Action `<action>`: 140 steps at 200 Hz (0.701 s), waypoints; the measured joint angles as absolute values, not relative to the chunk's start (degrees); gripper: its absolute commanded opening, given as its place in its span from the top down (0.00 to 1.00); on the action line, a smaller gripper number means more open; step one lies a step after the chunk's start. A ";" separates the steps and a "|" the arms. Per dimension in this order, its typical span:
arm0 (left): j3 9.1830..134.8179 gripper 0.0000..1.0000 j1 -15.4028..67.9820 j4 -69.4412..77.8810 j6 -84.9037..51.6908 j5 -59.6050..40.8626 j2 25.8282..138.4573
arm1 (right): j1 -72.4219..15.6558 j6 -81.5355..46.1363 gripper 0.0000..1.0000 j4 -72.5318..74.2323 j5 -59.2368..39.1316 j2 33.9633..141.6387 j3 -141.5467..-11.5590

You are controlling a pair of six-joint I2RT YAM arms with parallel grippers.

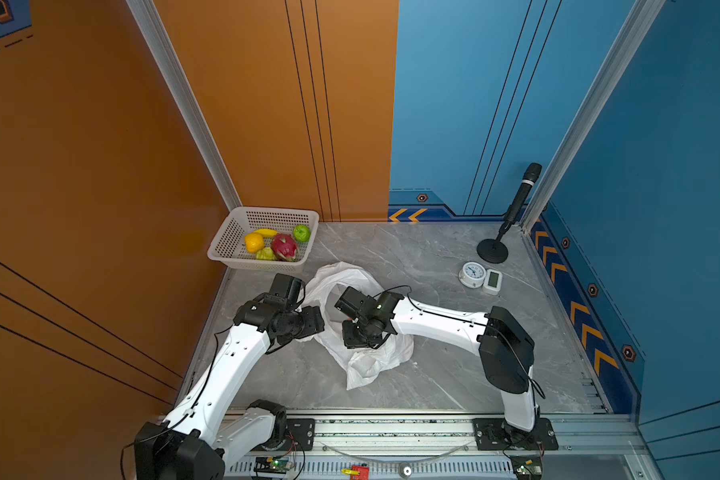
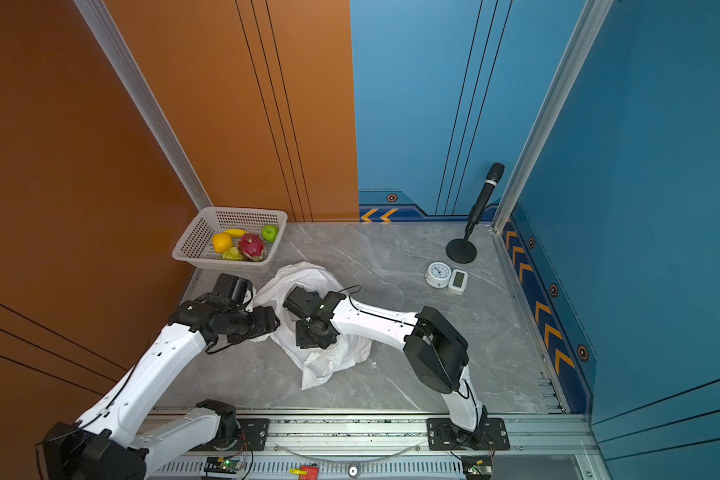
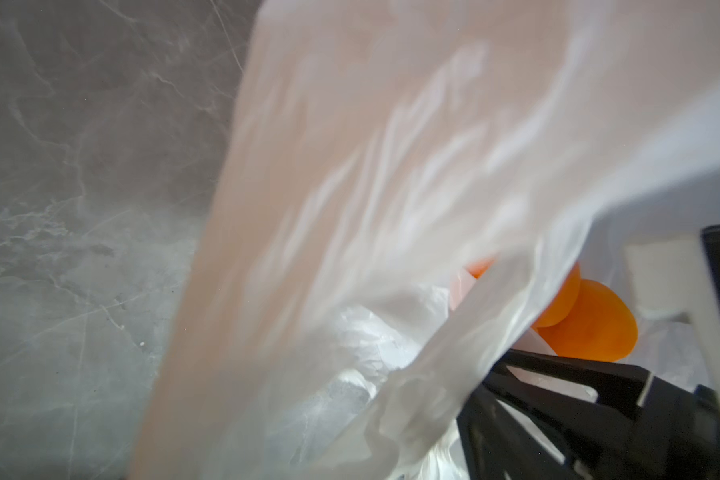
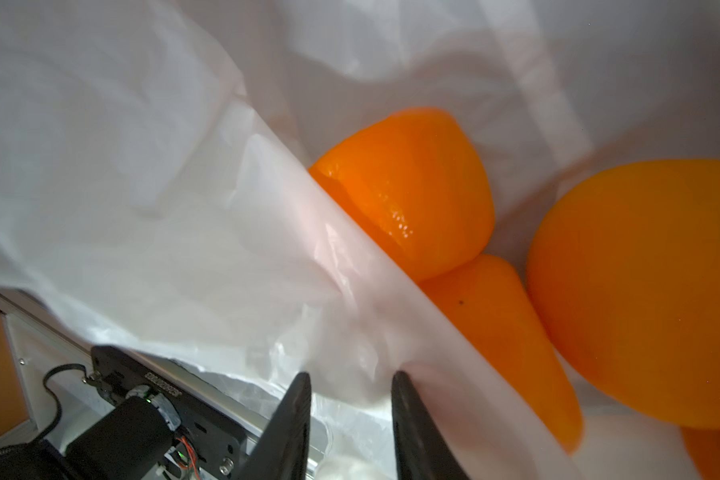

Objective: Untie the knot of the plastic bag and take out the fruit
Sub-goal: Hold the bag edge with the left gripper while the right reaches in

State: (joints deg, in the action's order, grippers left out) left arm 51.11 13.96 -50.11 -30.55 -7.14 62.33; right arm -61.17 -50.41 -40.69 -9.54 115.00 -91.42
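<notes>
The white plastic bag (image 1: 371, 361) (image 2: 329, 361) lies crumpled mid-table with its mouth open; the knot is out of view. My right gripper (image 1: 360, 340) (image 4: 350, 376) points down into the bag, open, with a fold of the bag's rim (image 4: 142, 166) between its fingers. Several orange fruit (image 4: 412, 187) (image 4: 641, 291) (image 3: 587, 320) lie inside. My left gripper (image 1: 317, 326) sits at the bag's left edge; bag film (image 3: 391, 166) drapes over its fingers and hides them. In the white basket (image 1: 229, 232) lie a yellow fruit (image 1: 253, 242), a dragon fruit (image 1: 284, 246) and a green fruit (image 1: 301, 232).
A banana (image 1: 265, 232) also lies in the basket, which stands in the back left corner against the orange wall. A microphone on a round stand (image 1: 492, 251), a white clock (image 1: 473, 274) and a small white device (image 1: 493, 281) stand at the back right.
</notes>
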 measured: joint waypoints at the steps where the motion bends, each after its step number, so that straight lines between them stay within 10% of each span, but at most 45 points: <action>1: 50.98 0.25 13.96 -50.00 -30.63 -7.25 62.46 | -61.19 -50.37 0.66 -40.73 -9.61 115.07 -91.42; 68: 48.01 0.47 13.69 -47.97 -29.69 -10.37 68.40 | -61.65 -49.28 0.59 -44.14 -9.69 116.14 -92.44; 140: 48.01 0.48 12.64 -47.31 -29.08 -11.57 70.39 | -58.89 -52.21 0.56 -44.45 -2.68 111.44 -97.93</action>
